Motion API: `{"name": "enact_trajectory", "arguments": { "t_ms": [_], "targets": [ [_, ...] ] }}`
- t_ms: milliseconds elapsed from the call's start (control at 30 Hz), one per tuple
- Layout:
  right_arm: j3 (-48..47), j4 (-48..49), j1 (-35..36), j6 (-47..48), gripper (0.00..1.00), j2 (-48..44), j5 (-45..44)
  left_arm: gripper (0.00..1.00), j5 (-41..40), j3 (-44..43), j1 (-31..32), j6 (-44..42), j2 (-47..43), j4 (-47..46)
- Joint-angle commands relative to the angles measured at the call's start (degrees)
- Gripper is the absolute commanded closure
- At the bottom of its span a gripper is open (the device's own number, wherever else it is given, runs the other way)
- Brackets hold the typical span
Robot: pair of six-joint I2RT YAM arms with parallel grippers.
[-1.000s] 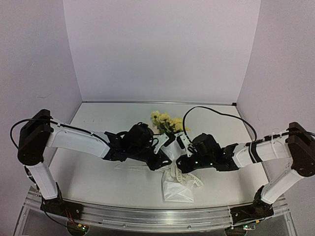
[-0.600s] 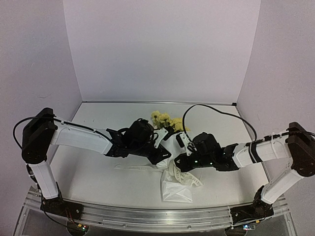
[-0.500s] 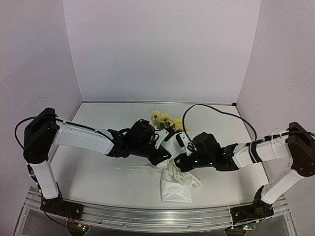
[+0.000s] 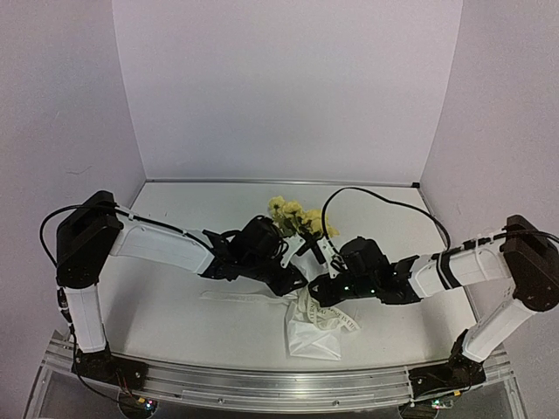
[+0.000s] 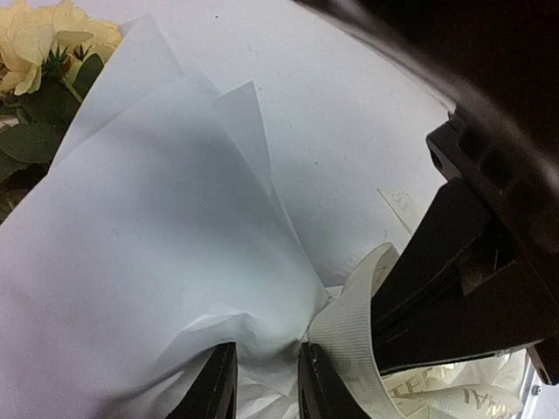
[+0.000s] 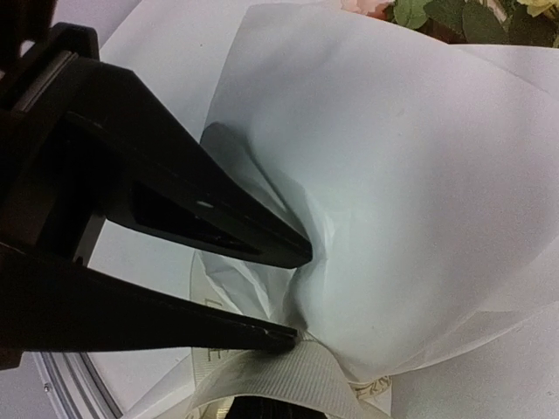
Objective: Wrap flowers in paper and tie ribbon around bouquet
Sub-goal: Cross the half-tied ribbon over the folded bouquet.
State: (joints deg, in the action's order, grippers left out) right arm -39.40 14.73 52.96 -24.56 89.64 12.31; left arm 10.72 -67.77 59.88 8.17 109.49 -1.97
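Pale yellow flowers [image 4: 293, 214] poke from a cone of white paper [image 5: 131, 262] lying mid-table, blossoms toward the back wall. The left gripper [image 6: 297, 295] pinches the paper's gathered neck. Just beside it, the right gripper [image 5: 380, 323] is clamped on the cream ribbon [image 5: 349, 340]. A white tabletop [image 4: 175, 305] is enclosed by plain lilac walls [image 4: 288, 87].

Between the fingers of our left gripper [image 5: 262, 384] sits the gathered neck of the paper [image 5: 157, 262]. Just right of them the ribbon [image 5: 345, 340] meets the tip of our right gripper [image 5: 384, 319]. Beyond both grippers lie the flowers [image 5: 39, 39]; in front of them the paper's tail rests on the table [image 4: 175, 305].
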Motion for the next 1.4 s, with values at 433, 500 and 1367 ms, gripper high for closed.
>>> {"name": "enact_trajectory", "arguments": {
  "t_ms": [433,500,1367],
  "targets": [
    [-0.17,2.47,-0.96,-0.72,1.00,2.73,-3.37,0.75,5.71,-2.34,-1.43,2.12,3.47,1.27],
    [-0.16,2.44,-1.12,-0.75,1.00,2.69,-3.80,0.76,6.31,-2.23,-1.44,1.47,3.04,1.32],
    [0.01,0.92,-1.11,0.99,1.00,-2.42,-3.03,0.73,6.14,1.55,0.94,-4.96,-4.31,-1.93]
  ]
}}
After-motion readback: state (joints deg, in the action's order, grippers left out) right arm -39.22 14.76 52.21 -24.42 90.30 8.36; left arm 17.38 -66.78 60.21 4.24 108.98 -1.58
